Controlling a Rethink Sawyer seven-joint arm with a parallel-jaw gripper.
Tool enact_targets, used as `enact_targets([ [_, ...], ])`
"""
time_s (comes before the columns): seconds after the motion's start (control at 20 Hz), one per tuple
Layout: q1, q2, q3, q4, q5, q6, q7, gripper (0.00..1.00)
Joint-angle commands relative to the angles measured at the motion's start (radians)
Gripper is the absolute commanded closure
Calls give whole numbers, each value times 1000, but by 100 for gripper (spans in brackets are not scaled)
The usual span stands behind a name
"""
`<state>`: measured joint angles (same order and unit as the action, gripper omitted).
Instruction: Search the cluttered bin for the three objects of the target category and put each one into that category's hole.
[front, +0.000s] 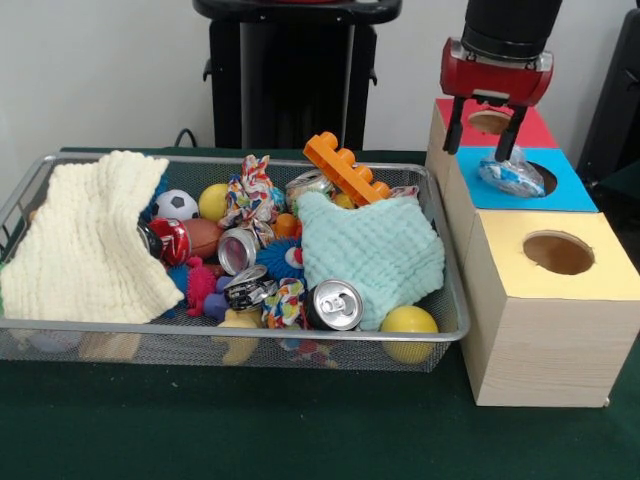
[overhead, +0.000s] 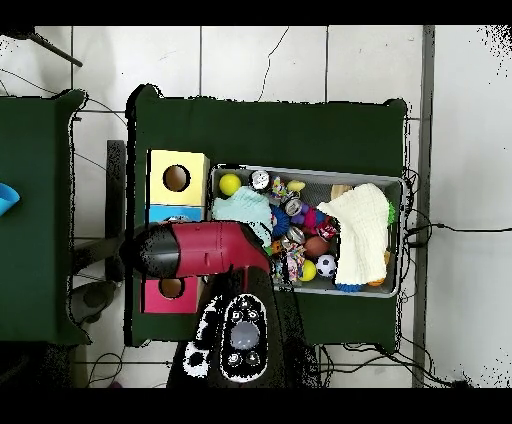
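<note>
My gripper (front: 477, 153) hangs open over the blue-topped box (front: 575, 195), its fingers spread. A clear wrinkly bottle (front: 510, 173) with a blue-and-white label lies on the blue top just under the right finger, partly over the round hole (front: 546, 181). I cannot tell whether the finger touches it. The wire mesh bin (front: 250, 331) stands to the left, full of clutter. No other bottle shows plainly in it. In the overhead view my arm (overhead: 205, 250) covers the gripper, the bottle and most of the blue box (overhead: 178, 213).
The red-topped box (front: 530, 128) stands behind the blue one and the yellow-topped box (front: 556, 262) in front. The bin holds a cream cloth (front: 85, 245), a mint cloth (front: 375, 250), silver cans (front: 335, 305), yellow balls (front: 408, 321), an orange brick (front: 345, 168) and small toys.
</note>
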<state>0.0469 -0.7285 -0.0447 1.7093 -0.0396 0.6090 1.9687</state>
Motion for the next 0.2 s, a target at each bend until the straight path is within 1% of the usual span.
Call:
enact_targets([
  [0.05,-45,-1,105,60,47,111,45,0],
  [0.15,-46,-3,107,60,50,113,46,0],
  [0.2,-149,69,96,44,29,56,-5,0],
])
